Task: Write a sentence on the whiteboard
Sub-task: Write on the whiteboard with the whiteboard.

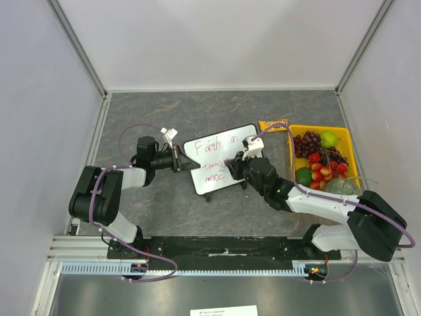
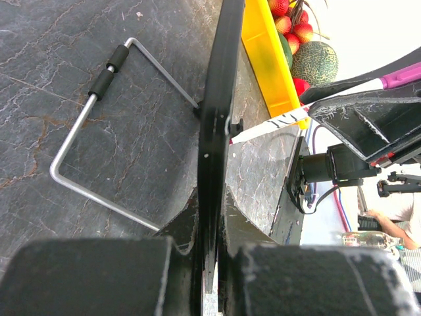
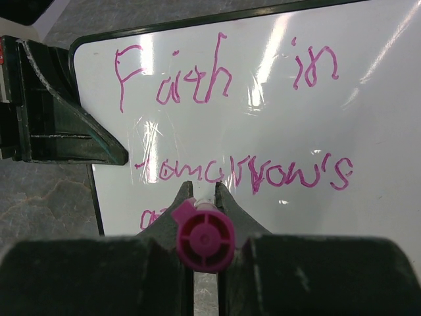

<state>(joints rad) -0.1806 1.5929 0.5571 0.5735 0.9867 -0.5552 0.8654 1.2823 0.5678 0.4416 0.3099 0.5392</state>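
Glossy white inside a thin black frame with rounded corners, the whiteboard (image 1: 220, 158) sits mid-table on the dark, veined, stone-like table (image 1: 164, 112), between the two arms. The left gripper (image 1: 179, 160) is clamped on the board's left edge, its matte black fingers (image 2: 99, 276) pressed against the frame from both sides. A bent metal wire stand (image 2: 102, 82) with black sleeves shows behind the board. The right gripper (image 3: 204, 191) is closed on a round magenta marker (image 3: 204, 240), held over the board's lower part. The sentence (image 3: 174, 82), in thin pink strokes, reads "Faith in", then "tomorrow's", with a third line begun beneath. A yellow plastic tray (image 1: 316, 128) of fruit stands just right of the board.
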